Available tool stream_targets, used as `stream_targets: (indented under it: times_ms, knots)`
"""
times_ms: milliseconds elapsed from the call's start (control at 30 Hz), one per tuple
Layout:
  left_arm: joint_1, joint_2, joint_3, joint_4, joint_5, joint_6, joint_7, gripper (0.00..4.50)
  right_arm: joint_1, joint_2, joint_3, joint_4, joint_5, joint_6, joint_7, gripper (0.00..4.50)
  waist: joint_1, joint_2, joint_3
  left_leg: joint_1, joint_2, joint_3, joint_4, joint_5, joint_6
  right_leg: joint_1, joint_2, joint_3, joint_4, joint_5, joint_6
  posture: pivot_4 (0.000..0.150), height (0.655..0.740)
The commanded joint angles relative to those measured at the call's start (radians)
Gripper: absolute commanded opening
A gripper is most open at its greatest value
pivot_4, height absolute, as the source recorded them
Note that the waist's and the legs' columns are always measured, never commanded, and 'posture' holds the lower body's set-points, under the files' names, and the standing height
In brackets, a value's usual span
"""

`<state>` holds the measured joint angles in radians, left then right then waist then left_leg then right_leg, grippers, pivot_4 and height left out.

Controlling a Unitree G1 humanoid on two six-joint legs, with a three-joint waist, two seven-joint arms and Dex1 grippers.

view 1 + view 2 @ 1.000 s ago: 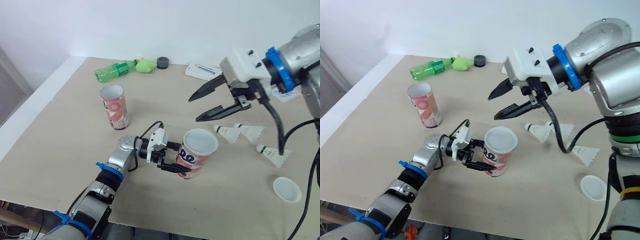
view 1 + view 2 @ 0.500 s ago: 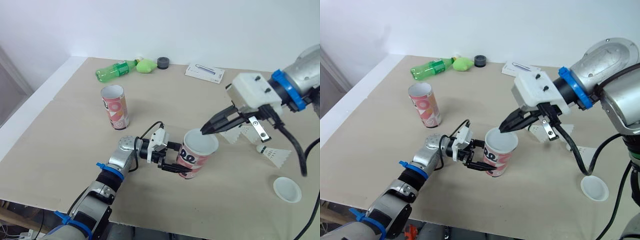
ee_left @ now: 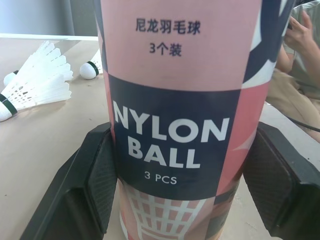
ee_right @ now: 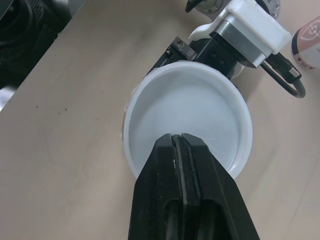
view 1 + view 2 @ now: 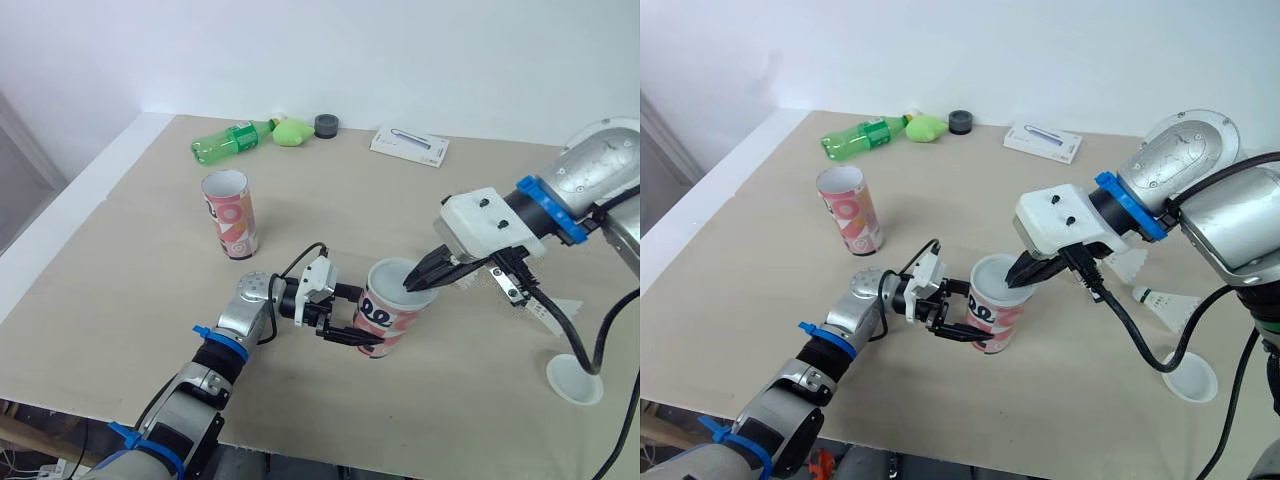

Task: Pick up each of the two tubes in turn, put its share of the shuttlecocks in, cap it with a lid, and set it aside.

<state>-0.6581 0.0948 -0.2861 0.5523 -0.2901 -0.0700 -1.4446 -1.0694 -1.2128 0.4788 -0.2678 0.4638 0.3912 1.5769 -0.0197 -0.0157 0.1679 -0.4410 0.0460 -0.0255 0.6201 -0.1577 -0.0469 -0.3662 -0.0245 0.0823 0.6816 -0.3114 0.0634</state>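
The right gripper (image 5: 410, 285) has dropped onto the near tube (image 5: 388, 318), its fingers pressed together on the white lid (image 4: 190, 107) seated there; the left gripper (image 5: 362, 318) clamps that tube's side. Right of it lie a spare lid (image 5: 575, 380) and shuttlecocks (image 5: 1165, 303); the second tube (image 5: 230, 215) stands farther back

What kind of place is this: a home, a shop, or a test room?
Probably a robot test room: a plain table against a bare white wall, a few staged props (a shuttlecock tube, loose shuttlecocks, a green bottle), and a person close by.
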Motion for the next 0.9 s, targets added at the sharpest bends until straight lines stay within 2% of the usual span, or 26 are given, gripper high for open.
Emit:
stream_targets:
  times_ms: [33, 133, 433, 900]
  knots:
    - [0.035, 0.006, -0.046, 0.051, 0.059, 0.026, 0.006, 3.23, 0.009, -0.025, 0.046, -0.012, -0.046, -0.055, 0.038, 0.12, -0.001, 0.000, 0.000, 0.001, 0.000, 0.000, 0.000, 0.000, 0.000, 0.000, 0.000, 0.000, 0.000, 0.000, 0.000, 0.150, 0.7203]
    - [0.035, 0.006, -0.047, 0.052, 0.060, 0.025, 0.005, 3.23, 0.024, 0.000, 0.084, -0.013, -0.093, -0.083, 0.038, 0.12, -0.001, 0.000, 0.000, 0.002, 0.000, 0.000, 0.000, 0.000, 0.000, 0.001, 0.000, 0.000, 0.000, 0.000, 0.000, 0.150, 0.7203]
    - [0.033, 0.001, -0.045, 0.053, 0.057, 0.025, 0.009, 3.23, 0.029, 0.020, 0.124, -0.017, -0.090, -0.090, 0.038, 0.12, -0.001, -0.004, -0.006, 0.004, 0.001, -0.001, 0.001, 0.000, 0.000, 0.001, 0.000, -0.001, 0.000, -0.001, 0.001, 0.150, 0.7203]
    - [0.036, -0.005, -0.040, 0.055, 0.057, 0.003, 0.015, 3.23, 0.059, 0.084, 0.133, 0.012, -0.024, 0.065, 0.038, 0.12, -0.002, -0.010, -0.016, 0.005, 0.001, -0.003, -0.001, 0.000, 0.000, 0.001, 0.001, -0.004, 0.000, -0.002, -0.004, 0.150, 0.7203]
